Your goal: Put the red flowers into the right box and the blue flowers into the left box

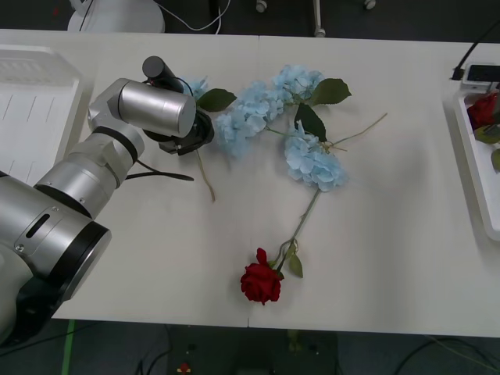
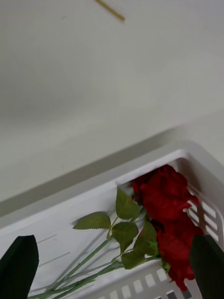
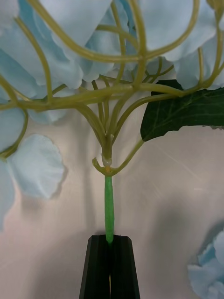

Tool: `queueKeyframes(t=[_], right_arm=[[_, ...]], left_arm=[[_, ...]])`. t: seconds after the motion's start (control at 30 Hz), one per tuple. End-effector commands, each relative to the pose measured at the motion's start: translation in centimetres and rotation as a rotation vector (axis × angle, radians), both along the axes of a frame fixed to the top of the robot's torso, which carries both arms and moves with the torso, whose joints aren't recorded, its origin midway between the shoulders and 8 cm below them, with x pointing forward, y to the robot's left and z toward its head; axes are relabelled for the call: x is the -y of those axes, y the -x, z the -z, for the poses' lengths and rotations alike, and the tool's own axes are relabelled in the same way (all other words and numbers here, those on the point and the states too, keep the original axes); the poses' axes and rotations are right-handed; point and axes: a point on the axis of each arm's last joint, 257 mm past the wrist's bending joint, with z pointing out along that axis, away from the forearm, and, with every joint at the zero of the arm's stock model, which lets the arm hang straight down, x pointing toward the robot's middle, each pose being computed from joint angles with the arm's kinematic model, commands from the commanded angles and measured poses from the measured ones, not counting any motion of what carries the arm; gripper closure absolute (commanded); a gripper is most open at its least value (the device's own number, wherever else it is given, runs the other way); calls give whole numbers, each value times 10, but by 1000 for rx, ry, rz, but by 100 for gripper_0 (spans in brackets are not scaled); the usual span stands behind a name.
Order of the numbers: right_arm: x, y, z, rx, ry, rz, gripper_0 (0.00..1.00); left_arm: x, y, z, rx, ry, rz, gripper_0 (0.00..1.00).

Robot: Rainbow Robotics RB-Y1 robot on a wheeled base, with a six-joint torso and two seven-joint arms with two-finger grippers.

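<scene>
Several blue flowers [image 1: 251, 116] lie in a loose heap at the table's middle back. My left gripper [image 3: 110, 240] is shut on the green stem [image 3: 108, 201] of one pale blue spray [image 3: 70, 28], at the heap's left end [image 1: 199, 129]. One red flower [image 1: 262, 283] lies alone near the front edge, its stem pointing toward the heap. The right box [image 1: 478, 168] stands at the right edge with red flowers [image 1: 483, 109] in it. My right gripper [image 2: 114, 243] hangs open over that box, above the red flowers [image 2: 168, 205]. The left box [image 1: 31, 117] stands at the far left.
A black cable and a small device [image 1: 476, 74] lie just behind the right box. The thin lower end of the held spray's stem sticks out beside my left wrist. Bare white tabletop [image 1: 156, 258] stretches between the heap and the front edge.
</scene>
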Motion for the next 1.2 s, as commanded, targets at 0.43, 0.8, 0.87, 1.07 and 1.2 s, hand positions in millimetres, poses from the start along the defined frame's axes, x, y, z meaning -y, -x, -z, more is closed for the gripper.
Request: queueKeyframes(t=[0.43,0.8,0.87,1.07,1.2], right_arm=[[-169,-42,49,-25,277,-334,6],[-226,-48,80,-69,265,-358,7],[-236,-48,85,-78,255,-361,6],[-261,-46,96,-88,245,-386,6],[-272,-46,101,-83,255,-414,7]], left_arm=[[-99,18,-139,-53,-256,71,100],[-249,63,-223,-71,-354,-44,100],[-293,79,-234,-57,-363,-75,100],[-396,120,-239,-35,-447,-157,100],[-437,142,-231,-50,-470,-227,100]])
